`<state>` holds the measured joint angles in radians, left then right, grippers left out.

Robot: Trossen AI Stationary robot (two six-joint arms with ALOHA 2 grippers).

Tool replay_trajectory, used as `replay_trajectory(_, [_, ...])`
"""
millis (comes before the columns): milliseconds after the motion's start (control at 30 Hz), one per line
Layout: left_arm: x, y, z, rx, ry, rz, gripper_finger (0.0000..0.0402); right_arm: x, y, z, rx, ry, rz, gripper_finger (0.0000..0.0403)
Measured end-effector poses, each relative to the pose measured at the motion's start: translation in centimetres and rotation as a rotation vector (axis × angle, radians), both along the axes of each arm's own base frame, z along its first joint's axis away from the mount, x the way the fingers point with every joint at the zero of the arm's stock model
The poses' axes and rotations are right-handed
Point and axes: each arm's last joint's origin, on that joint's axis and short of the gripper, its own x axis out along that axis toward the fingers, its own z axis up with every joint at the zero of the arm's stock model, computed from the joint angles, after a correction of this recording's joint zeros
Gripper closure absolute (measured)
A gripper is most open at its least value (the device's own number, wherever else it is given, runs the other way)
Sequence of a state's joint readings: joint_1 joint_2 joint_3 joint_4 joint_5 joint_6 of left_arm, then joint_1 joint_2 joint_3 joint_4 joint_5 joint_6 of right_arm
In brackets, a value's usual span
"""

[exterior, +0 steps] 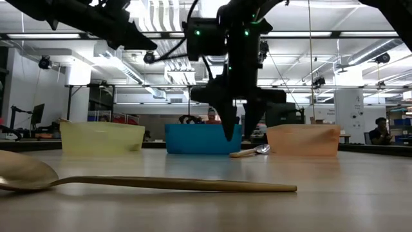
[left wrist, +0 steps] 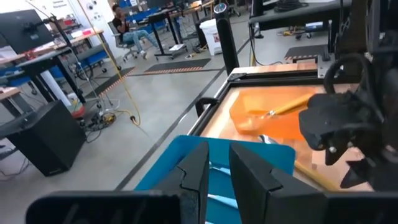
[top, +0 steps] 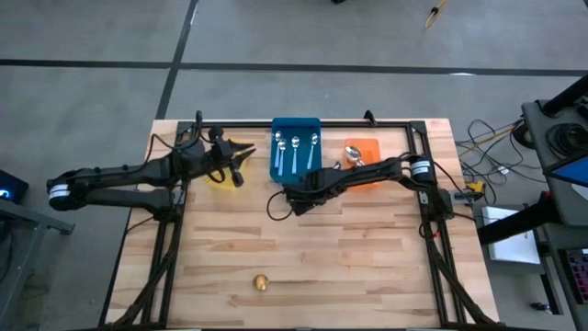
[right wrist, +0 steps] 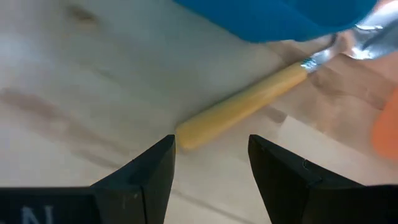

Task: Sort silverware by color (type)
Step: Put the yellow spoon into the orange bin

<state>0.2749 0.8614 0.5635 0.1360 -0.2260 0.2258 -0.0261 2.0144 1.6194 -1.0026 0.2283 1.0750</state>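
Nearest to the front edge of the bench [top: 367, 276] lies a gold spoon [top: 262, 282], alone, well apart from both my arms; not this step's job, leave it for later.

Mid-bench, my right jaws [right wrist: 211, 165] stand half open w/ nothing between them, hovering just short of the handle tip of the orange-handled spoon [right wrist: 239, 107]. It lies flat on the wood, handle pointing toward me, bowl away btwn the blue bin [top: 296, 149] and the orange bin [top: 364, 158]. To do this well, I reckon: ease fwd so the handle sits centred btwn my fingers, drop till the tips nearly touch the wood, then close on the handle, not the bowl. The blue bin wall is close beside the spoon, so keep clear of it or I'll shove the bin. Lift straight, then carry to the orange bin, prob. its home, as one orange-handled spoon [left wrist: 283, 107] lies there already.

Farther back, the blue bin holds four blue-handled spoons [top: 295, 149].

My left jaws [left wrist: 217, 177] are nearly closed w/ a slim gap, gripping nothing I can see, waiting above the yellow bin [top: 225, 165] at far left.
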Motion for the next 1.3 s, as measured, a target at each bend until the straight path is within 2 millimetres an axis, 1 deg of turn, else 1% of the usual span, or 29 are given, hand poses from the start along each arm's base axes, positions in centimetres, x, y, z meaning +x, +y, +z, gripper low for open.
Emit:
replay_trajectory(200, [0.1,0.0,0.4,0.008,-0.010,-0.001,0.0357,-0.3,-0.2,-1.8,-0.060,-0.026,-0.030,0.0209])
replay_trajectory(267, [0.1,0.0,0.5,0.016,-0.007,-0.002,0.0357,-0.3,-0.2,-2.0,-0.090,-0.038,-0.041,0.0209])
replay_trajectory(500, [0.1,0.0,0.4,0.028,0.000,-0.002,0.0357,-0.8,-0.3,-2.7,-0.096,-0.017,-0.046,0.0209])
replay_trajectory(700, [0.1,0.0,0.4,0.028,0.002,-0.002,0.0357,-1.7,-0.3,-3.9,-0.106,0.016,-0.072,0.0209])
replay_trajectory(833, [0.1,0.0,0.4,0.028,0.002,-0.002,0.0357,-1.8,0.0,-3.9,-0.057,0.025,-0.046,0.0209])
replay_trajectory(1100, [0.1,0.0,0.4,0.028,0.002,-0.002,0.0357,-2.1,1.5,-3.6,0.069,0.056,0.013,0.0209])
replay_trajectory(1300, [0.1,0.0,0.4,0.028,0.002,-0.002,0.0357,-2.4,1.9,-3.6,0.080,0.087,0.046,0.0209])
